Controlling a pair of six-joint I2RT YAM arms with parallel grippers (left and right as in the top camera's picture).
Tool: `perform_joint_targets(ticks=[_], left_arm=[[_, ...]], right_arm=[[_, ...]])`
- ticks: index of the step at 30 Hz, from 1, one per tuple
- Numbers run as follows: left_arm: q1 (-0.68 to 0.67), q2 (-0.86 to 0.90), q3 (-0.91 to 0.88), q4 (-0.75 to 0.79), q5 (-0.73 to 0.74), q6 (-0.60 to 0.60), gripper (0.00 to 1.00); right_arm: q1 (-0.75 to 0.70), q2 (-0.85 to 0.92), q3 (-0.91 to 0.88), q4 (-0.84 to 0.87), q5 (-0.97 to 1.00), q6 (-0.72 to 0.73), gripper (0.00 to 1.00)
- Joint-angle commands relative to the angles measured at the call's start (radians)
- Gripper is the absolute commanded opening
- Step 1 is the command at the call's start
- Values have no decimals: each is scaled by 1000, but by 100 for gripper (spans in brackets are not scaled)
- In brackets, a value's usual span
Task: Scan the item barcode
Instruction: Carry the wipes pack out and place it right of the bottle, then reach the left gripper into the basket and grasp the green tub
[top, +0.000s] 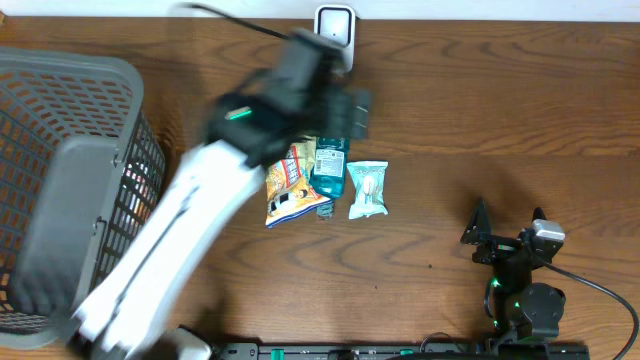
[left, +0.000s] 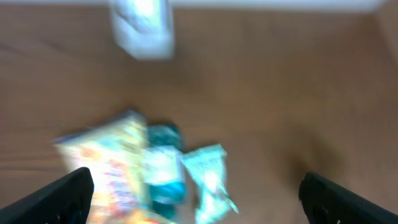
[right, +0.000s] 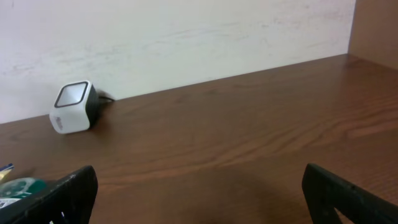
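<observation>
Basket: grey wire-mesh basket at the left end of the brown wooden desk.
Left hand: fingers wide apart, empty, above the items; blurred.
Items: colourful snack packet, teal plastic bottle and pale green sachet, side by side on the desk.
Scanner: white box-shaped barcode scanner at the far edge.
Right hand: wide, empty, well apart.
</observation>
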Motion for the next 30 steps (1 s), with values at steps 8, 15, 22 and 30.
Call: perform_joint_targets(ticks=[8,15,22,30], left_arm=[[549,-336,6,-113,-336,-192,98],[855,-263,-27,-335,-334,-420,98],[948,-76,-45,-403,-197,-482,98],[959,226,-45,-386,-87,-366,98]], right_arm=[[11,-6,-2,-2,5,10,99],[11,-6,-2,-2,6,10,99],[11,-6,-2,-2,6,10,99],[11,-6,-2,-2,6,10,99]])
